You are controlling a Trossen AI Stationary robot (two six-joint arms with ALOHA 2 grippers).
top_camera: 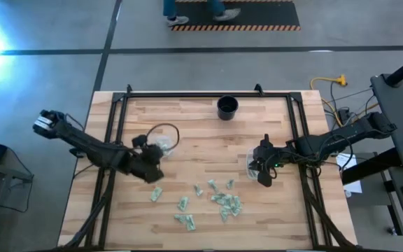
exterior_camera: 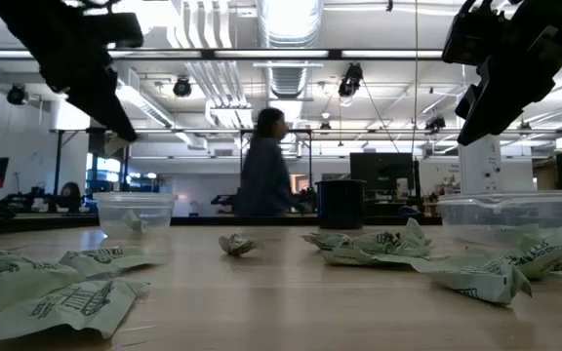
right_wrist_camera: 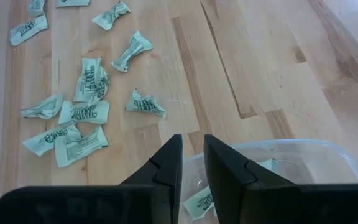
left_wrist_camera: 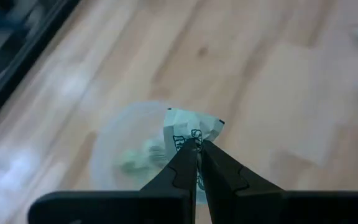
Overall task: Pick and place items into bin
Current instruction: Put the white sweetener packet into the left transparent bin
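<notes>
Left gripper [left_wrist_camera: 197, 146]: clamped on one small pale green and white packet [left_wrist_camera: 188, 130], above the round clear plastic tub [left_wrist_camera: 114, 155].
Right gripper [right_wrist_camera: 192, 152]: fingers slightly apart, empty, over the rectangular clear tub [right_wrist_camera: 328, 152].
Loose packets [top_camera: 219, 199]: scattered on the wooden table [top_camera: 201, 133].

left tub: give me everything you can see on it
The left tub is a small round clear plastic container, open-topped and upright on the wooden table, left of centre. A few pale green packets lie inside. The left gripper hangs above it, shut on another green-and-white packet. Nothing but the table touches the tub.
</notes>
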